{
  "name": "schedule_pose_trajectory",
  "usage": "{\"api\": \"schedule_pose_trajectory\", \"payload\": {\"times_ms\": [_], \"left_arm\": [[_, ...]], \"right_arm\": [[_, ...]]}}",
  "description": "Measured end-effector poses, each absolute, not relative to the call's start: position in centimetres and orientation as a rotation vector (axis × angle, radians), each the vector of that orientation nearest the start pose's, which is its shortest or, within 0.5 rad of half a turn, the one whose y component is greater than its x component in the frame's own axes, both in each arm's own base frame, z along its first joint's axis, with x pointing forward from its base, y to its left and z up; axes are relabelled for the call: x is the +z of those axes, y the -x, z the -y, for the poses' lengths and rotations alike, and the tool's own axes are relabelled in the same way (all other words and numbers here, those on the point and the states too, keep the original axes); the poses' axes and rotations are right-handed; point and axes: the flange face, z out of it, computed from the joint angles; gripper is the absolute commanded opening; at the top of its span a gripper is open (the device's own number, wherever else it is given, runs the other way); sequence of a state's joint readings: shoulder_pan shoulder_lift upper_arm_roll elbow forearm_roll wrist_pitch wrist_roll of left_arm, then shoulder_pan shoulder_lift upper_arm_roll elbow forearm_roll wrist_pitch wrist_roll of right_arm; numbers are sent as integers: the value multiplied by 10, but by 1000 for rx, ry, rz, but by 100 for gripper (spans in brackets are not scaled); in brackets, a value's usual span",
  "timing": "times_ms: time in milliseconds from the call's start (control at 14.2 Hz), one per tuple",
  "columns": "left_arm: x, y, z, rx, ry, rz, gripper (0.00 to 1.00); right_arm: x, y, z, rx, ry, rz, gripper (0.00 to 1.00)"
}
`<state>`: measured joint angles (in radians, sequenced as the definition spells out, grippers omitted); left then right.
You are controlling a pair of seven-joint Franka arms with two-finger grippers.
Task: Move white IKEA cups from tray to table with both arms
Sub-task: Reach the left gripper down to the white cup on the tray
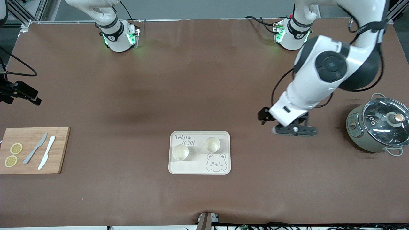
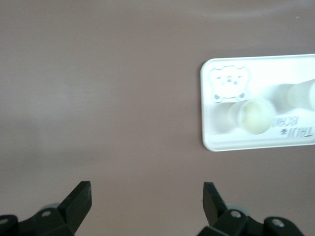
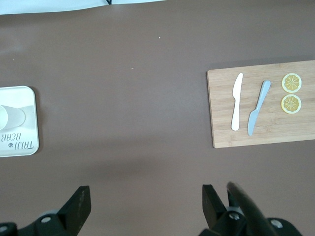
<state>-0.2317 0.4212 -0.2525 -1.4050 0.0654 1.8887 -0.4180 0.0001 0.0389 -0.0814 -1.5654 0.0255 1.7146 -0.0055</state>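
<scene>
Two white IKEA cups stand upright on the cream bear tray [image 1: 199, 169]. One cup [image 1: 180, 152] is nearer the front camera, toward the right arm's end. The other cup [image 1: 212, 144] stands above the bear drawing. Both also show in the left wrist view [image 2: 255, 115] [image 2: 300, 96]. My left gripper [image 1: 289, 126] is open and empty [image 2: 147, 189], over bare table between the tray and the pot. My right gripper [image 3: 146, 192] is open and empty, high over bare table between the tray [image 3: 19, 147] and the cutting board; it is at the left edge of the front view.
A wooden cutting board [image 1: 60, 150] with a grey knife [image 1: 35, 148], a white knife [image 1: 46, 157] and two lemon slices [image 1: 13, 155] lies at the right arm's end. A green pot with a glass lid [image 1: 380, 127] stands at the left arm's end. A black camera mount [image 1: 22, 92] sits at the table's edge.
</scene>
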Motion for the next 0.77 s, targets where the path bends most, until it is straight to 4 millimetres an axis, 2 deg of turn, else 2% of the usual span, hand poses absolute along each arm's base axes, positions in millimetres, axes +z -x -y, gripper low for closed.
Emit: {"api": "schedule_pose_trajectory", "payload": {"times_ms": [141,351,492,773], "left_arm": [[446,-633,329,-49,3215,-79,100],[390,-641,384,-55,3198,-91,100],[358,-643,413,-92,3199,-109,100],[307,-656,427,-150,3230,-114,100]], "right_arm": [[618,-579,44,-173,3117,-122,100],[618,-579,43,-173,3117,-124,100],[618,-579,42,-173,3116,-128,100],[619,-579,41,-175,3115,-131,100]]}}
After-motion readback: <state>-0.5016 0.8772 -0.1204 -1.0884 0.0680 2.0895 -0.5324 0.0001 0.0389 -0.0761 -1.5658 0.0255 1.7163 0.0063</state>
